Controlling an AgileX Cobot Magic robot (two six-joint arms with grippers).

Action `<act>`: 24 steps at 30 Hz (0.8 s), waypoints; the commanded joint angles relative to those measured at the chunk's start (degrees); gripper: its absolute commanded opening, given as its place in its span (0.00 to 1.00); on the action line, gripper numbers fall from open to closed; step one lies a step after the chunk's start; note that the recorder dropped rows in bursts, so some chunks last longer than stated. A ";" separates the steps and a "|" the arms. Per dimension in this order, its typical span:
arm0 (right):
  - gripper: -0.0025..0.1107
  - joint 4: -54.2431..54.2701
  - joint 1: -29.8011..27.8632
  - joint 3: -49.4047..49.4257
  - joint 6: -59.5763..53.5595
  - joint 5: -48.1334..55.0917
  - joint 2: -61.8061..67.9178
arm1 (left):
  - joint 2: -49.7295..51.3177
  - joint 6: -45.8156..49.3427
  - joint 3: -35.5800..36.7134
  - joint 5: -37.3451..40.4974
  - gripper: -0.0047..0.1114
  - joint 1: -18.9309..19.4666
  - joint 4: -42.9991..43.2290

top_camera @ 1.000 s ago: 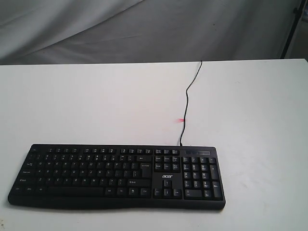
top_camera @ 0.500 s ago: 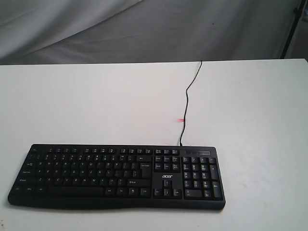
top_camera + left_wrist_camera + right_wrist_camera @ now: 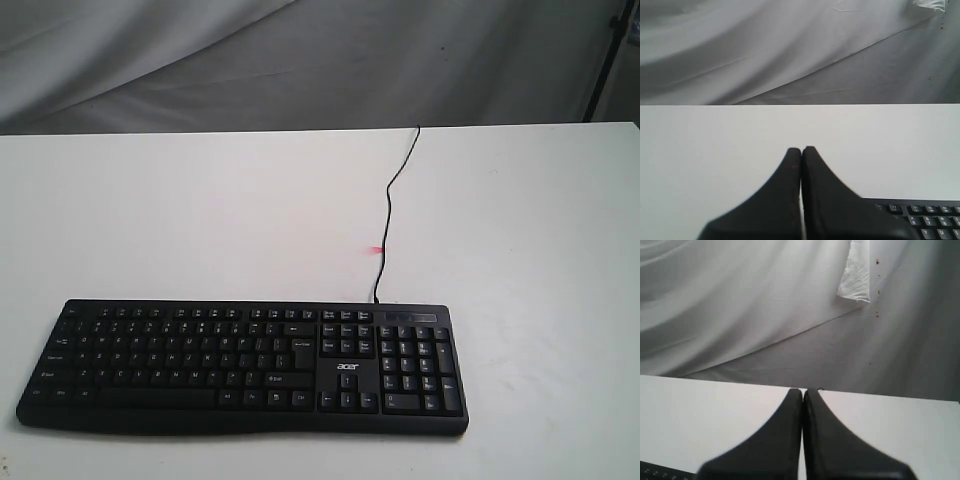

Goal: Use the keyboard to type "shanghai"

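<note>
No change to call over the last second: same quiet scene, nothing shifted, no key touched.

Starting nearest with the left gripper [image 3: 801,150]: jaws pressed together, nothing between them, held above the bare white table [image 3: 200,220], with only a corner of the keyboard [image 3: 240,365] peeking into its wrist view. Same story for the right gripper [image 3: 803,391]: jaws pressed together, empty, tip out over the table. Neither showing in the exterior view, so well clear of the keys.

Then the keyboard itself: lying flat at the near edge, left of centre, letter block on the left, number pad on the right, small white logo just above the arrow keys.

Beyond it, the thin black cable [image 3: 388,215], leaving the far edge and snaking off toward the far side, past a small red glint [image 3: 376,249] on the tabletop. Farthest back, grey draped cloth [image 3: 300,60].

Meaning for the task, at a guess: typing not begun, all eight letters yet to go. First up, "s", over in the left of the letter block, so likely a job for the left arm. Closed tips looking ready to serve as a single poking finger.
</note>
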 commanded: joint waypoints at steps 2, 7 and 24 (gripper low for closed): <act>0.02 -1.43 -0.16 10.30 0.00 -11.80 -0.17 | 0.18 -0.07 0.03 -0.14 0.05 -0.23 -0.23; 0.02 -1.43 -0.16 12.53 -1.98 -14.73 -0.17 | 0.18 -0.07 0.03 -0.14 0.05 -0.23 -0.23; 0.02 -0.88 -0.04 12.53 -2.53 3.78 -0.17 | 0.18 -0.07 0.03 -0.14 0.05 -0.23 -0.23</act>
